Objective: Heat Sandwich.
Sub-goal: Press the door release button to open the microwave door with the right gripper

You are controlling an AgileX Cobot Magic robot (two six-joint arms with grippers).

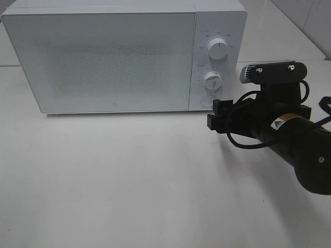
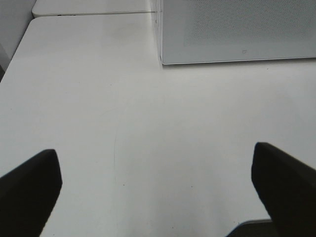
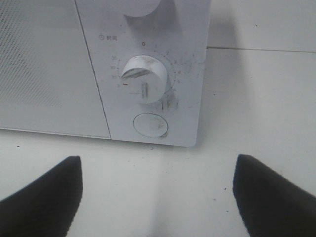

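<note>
Aimed straight at the round white push-button (image 3: 150, 124) under the white timer dial (image 3: 144, 79) of the closed white box-shaped microwave (image 1: 108, 57) with the right hand (image 1: 214, 114), wide and empty, nearer than the equally wide, empty left hand (image 2: 158, 192); no sandwich in view, possibly behind that door.
</note>
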